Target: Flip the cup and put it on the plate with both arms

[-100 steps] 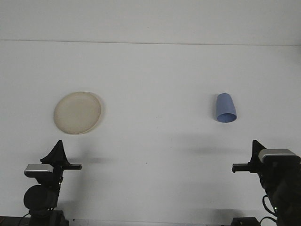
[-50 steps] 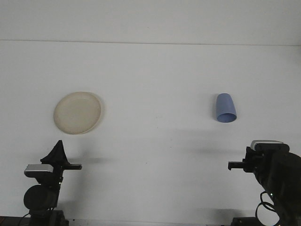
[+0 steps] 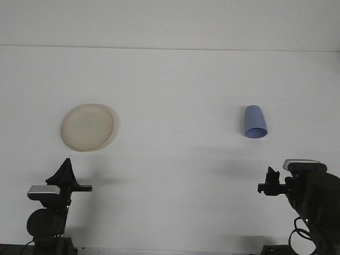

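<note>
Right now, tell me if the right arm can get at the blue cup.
Probably yes: the table between the right pincer and the blue cup lies bare, and the cup sits on that arm's side.

Table: white, smooth, matt, with soft shadows only.
Plate: cream, plastic-looking, faint sheen, well ahead of the left gripper.
Cup: blue, plastic-looking, smooth, matt, well ahead of the right gripper.
Both grippers: black, matt, with pale grey housings just behind.
</note>
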`<state>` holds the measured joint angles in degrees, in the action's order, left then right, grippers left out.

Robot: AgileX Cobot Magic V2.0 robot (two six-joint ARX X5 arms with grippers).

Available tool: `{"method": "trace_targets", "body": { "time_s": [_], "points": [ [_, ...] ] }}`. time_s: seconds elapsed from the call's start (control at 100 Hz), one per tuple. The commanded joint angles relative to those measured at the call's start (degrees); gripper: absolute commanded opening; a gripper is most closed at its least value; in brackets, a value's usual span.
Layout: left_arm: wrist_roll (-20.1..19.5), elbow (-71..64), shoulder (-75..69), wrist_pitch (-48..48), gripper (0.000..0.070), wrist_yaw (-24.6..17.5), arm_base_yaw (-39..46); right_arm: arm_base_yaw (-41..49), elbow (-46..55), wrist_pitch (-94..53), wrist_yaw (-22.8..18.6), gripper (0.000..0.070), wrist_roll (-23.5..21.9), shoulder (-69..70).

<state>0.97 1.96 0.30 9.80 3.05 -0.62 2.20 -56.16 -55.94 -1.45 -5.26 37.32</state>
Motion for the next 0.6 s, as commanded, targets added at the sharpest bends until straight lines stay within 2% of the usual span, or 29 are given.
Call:
{"method": "trace_targets", "body": {
  "time_s": [0.0,0.28,0.59],
  "points": [
    [0.1,-1.1,-0.1,0.6,0.0011,-0.1,0.0,0.0,-0.8,0.4,0.0,0.0475,0.7,0.2],
    [0.1,-1.1,-0.1,0.6,0.0011,-0.1,0.0,0.0,-0.8,7.9,0.4,0.0467,0.6,2.4],
    [0.1,-1.1,-0.1,0.6,0.0011,-0.1,0.0,0.0,1.8,21.9,0.2,0.0467,2.5,13.4]
  ]
}}
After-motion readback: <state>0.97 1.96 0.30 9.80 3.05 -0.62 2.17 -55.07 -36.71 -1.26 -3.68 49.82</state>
